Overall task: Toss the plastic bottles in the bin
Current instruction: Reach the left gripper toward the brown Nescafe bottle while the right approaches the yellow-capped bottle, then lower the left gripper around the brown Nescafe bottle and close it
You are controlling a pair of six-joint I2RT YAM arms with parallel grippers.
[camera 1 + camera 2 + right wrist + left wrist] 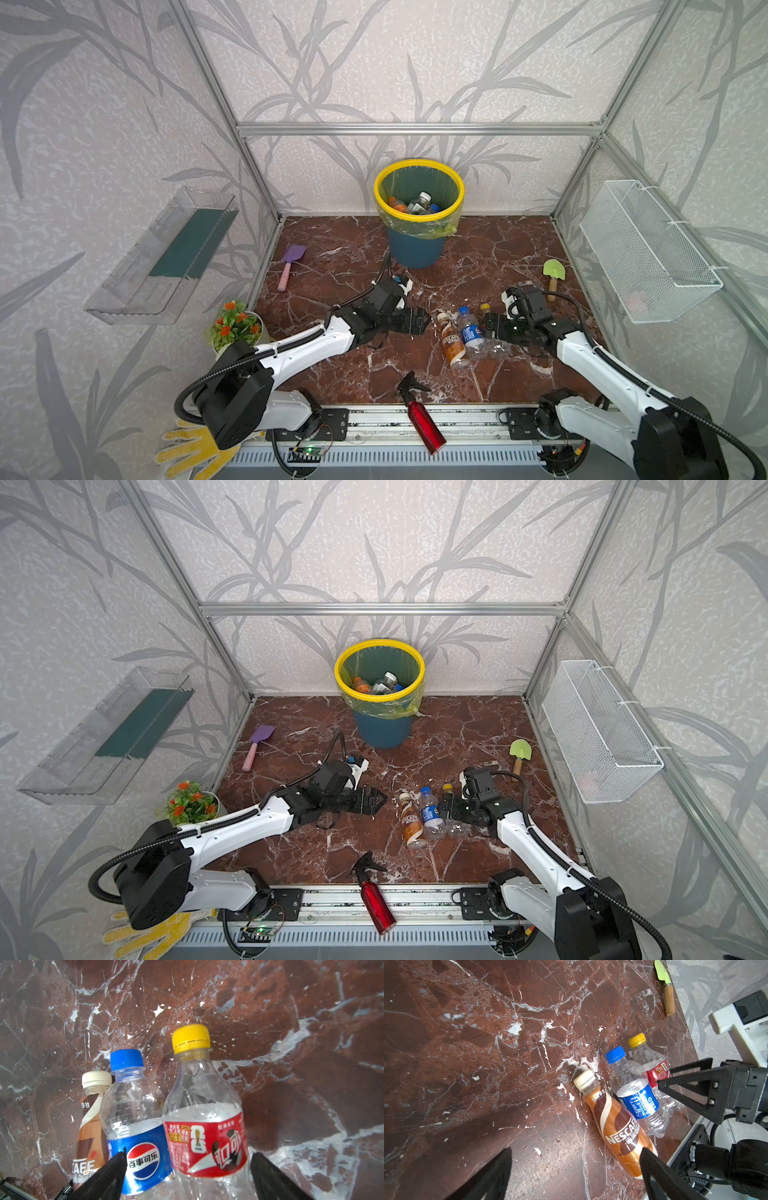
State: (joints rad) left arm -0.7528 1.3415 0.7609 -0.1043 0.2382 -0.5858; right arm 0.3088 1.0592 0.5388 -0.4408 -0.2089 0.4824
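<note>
— Where do your plastic bottles point(471, 332) lie?
— Three side by side on the table, right of centre, caps toward the bin point(415, 251). Your right gripper point(188, 1155) is spread astride the yellow-capped bottle point(204, 1126); your left gripper point(424, 322) gapes nearby.

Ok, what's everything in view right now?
bin: 1, blue, back centre
bottles in bin: 3 showing, mixed
Nescafe bottle: 1, brown, table right
Pepsi bottle: 1, clear, beside it
yellow-capped bottle: 1, clear, beside that
purple trowel: 1, left
green trowel: 1, right
spray bottle: 1, red, front
plant: 1, green, left
tray: 1, clear, left wall
basket: 1, white, right wall
glove: 1, yellow, front left
left hand: open, empty
right hand: open, straddling yellow-capped bottle
</note>
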